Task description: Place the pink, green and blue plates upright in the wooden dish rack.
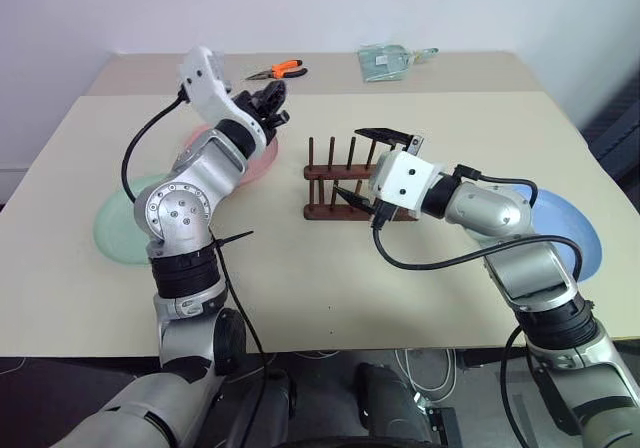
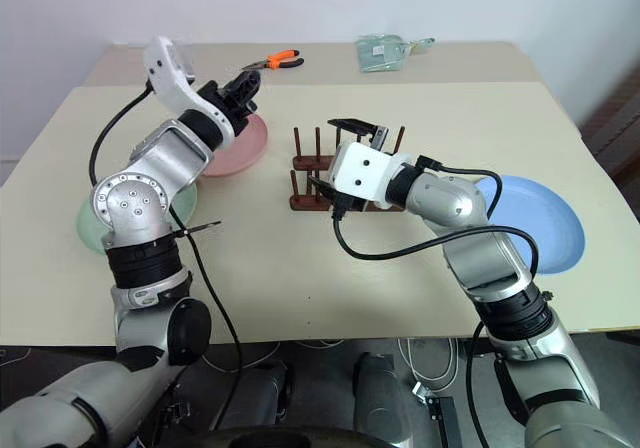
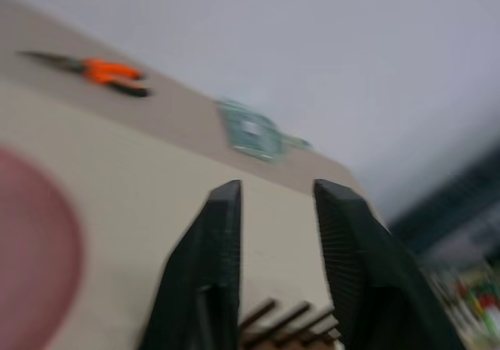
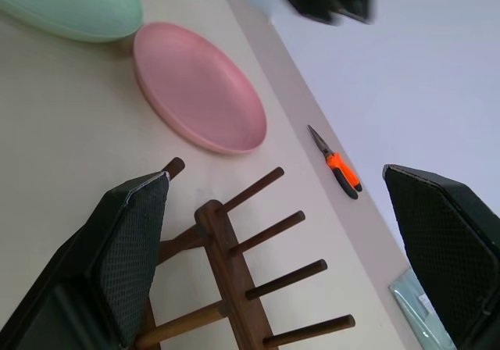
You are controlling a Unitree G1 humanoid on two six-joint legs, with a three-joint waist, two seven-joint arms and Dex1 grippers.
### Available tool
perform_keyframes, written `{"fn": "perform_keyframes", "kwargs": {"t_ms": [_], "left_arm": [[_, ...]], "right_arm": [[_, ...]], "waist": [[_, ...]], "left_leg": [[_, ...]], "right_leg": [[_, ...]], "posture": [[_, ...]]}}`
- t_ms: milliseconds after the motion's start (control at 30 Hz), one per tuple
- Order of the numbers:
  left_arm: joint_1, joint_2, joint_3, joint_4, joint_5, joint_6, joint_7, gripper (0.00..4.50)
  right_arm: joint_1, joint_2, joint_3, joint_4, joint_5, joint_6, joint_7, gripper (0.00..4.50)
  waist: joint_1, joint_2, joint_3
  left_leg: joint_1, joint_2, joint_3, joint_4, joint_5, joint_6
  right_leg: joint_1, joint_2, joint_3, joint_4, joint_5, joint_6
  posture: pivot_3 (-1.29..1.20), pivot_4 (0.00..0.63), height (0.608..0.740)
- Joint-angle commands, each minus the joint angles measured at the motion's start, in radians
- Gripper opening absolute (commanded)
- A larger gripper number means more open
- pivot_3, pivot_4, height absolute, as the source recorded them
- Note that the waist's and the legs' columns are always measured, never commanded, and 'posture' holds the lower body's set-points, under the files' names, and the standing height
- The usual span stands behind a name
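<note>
The pink plate lies flat on the table left of the wooden dish rack, partly covered by my left arm. Further left, near the table edge, lies the green plate. The blue plate rests flat at the right, behind my right forearm. My left gripper hovers above the pink plate's far rim, fingers apart with nothing between them. My right gripper is open wide, held level just right of the rack with its fingers either side of the rack's right end, and holds nothing.
Orange-handled pliers and a clear plastic bag lie at the table's far edge. Black cables hang from both arms. The table's near edge runs in front of me.
</note>
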Motion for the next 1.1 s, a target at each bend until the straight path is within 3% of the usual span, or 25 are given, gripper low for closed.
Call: {"fn": "perform_keyframes", "kwargs": {"t_ms": [33, 100, 133, 267, 500, 767, 1100], "left_arm": [[-0.002, -0.006, 0.144, 0.079, -0.029, -0.045, 0.151, 3.14], [-0.015, -0.023, 0.183, 0.111, -0.074, -0.030, 0.196, 4.15], [-0.023, -0.036, 0.196, 0.120, -0.096, -0.024, 0.215, 4.44], [-0.026, -0.124, 0.231, 0.140, -0.127, -0.040, 0.371, 4.44], [-0.023, -0.189, 0.258, 0.182, -0.144, -0.125, 0.533, 4.44], [-0.052, -0.131, 0.261, 0.297, -0.153, -0.202, 0.546, 4.44], [-0.082, -0.085, 0.167, 0.272, -0.151, -0.176, 0.449, 4.44]], "right_arm": [[0.015, 0.007, -0.017, -0.021, -0.006, -0.015, -0.001, 4.50], [0.026, 0.005, -0.018, -0.020, -0.008, -0.016, 0.002, 4.50], [0.028, 0.006, -0.018, -0.017, -0.009, -0.017, 0.003, 4.50], [0.045, -0.002, -0.018, -0.009, -0.015, -0.024, 0.007, 4.50], [0.061, -0.006, -0.033, 0.000, -0.023, -0.028, 0.006, 4.50], [0.064, -0.004, -0.033, 0.012, -0.033, -0.037, 0.003, 4.50], [0.071, -0.001, -0.033, 0.022, -0.045, -0.054, -0.003, 4.50]], "waist": [[0.001, 0.000, 0.000], [0.004, -0.001, 0.001], [0.009, -0.002, 0.001], [0.032, -0.003, 0.001], [0.022, -0.003, 0.001], [0.026, -0.003, 0.001], [0.025, -0.003, 0.001]], "left_leg": [[0.000, 0.000, 0.000, 0.000, 0.000, 0.000], [-0.001, 0.000, 0.000, 0.000, 0.000, 0.000], [-0.001, -0.001, -0.001, 0.001, 0.000, 0.000], [-0.002, -0.001, -0.001, 0.002, 0.000, 0.000], [0.000, -0.001, -0.001, 0.001, 0.000, 0.000], [0.000, -0.001, -0.001, 0.001, 0.000, 0.000], [-0.001, -0.001, -0.001, 0.001, 0.000, -0.001]], "right_leg": [[0.000, 0.000, 0.000, 0.000, 0.000, 0.000], [0.000, 0.000, 0.000, 0.000, 0.000, 0.000], [0.000, 0.000, 0.000, 0.000, 0.000, 0.000], [0.001, -0.001, -0.001, -0.002, 0.000, 0.000], [0.001, 0.000, -0.001, -0.001, 0.000, 0.000], [0.002, 0.000, -0.001, -0.002, 0.000, 0.000], [0.001, 0.000, -0.001, -0.002, 0.000, 0.000]], "posture": [[0.00, 0.150, 0.740], [0.00, 0.150, 0.740], [0.00, 0.150, 0.740], [0.00, 0.150, 0.740], [0.00, 0.150, 0.740], [0.00, 0.150, 0.740], [0.00, 0.150, 0.740]]}}
